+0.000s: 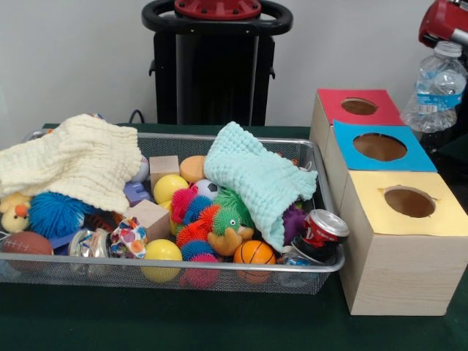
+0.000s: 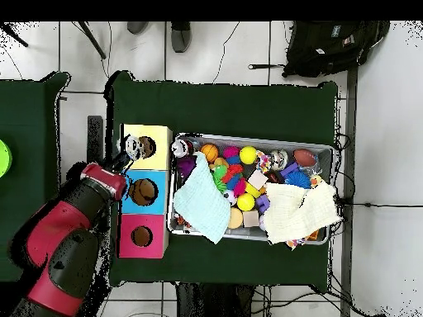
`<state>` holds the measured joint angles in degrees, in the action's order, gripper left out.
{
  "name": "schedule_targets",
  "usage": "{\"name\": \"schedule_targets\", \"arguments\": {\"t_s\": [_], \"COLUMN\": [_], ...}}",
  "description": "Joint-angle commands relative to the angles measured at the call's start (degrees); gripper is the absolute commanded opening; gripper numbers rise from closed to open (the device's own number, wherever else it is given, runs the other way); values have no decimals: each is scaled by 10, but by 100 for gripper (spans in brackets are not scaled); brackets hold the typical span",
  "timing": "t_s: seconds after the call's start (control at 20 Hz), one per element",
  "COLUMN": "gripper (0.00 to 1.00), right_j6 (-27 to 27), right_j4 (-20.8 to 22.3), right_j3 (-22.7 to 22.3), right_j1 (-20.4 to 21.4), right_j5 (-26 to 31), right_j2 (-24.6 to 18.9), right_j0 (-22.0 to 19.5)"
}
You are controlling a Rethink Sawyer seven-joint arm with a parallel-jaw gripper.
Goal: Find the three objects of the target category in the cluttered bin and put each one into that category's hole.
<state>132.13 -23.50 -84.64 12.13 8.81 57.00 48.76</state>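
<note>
My gripper [image 1: 447, 42] is at the top right of the front view, shut on the neck of a clear plastic bottle [image 1: 437, 91] with a white cap and a blue label. The bottle hangs in the air beside the row of boxes. In the overhead view my gripper [image 2: 125, 159] and the bottle [image 2: 133, 147] are at the edge of the yellow box [image 2: 159, 132], by its hole. The silver wire-mesh bin [image 1: 241, 137] is full of toys. A clear crinkly piece [image 1: 86, 243] shows at its front left; I cannot tell whether it is a bottle.
Three wooden boxes with holes stand in a row beside the bin: red top [image 1: 333, 102], blue top [image 1: 420, 157], yellow top [image 1: 365, 201]. A cream cloth [image 1: 69, 157] and a mint cloth [image 1: 256, 175] cover toys. A red crushed can [image 1: 322, 230] lies at the bin's corner.
</note>
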Motion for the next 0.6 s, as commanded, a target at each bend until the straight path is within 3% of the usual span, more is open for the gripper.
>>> {"name": "schedule_targets", "arguments": {"t_s": [0.05,0.6], "gripper": [0,0], "right_j6": [148,138], "right_j4": [-27,-29], "right_j3": [-82,-115], "right_j1": [-11,-6], "right_j5": [-54,-106], "right_j2": [-74,-98], "right_j0": [-11,-14]}}
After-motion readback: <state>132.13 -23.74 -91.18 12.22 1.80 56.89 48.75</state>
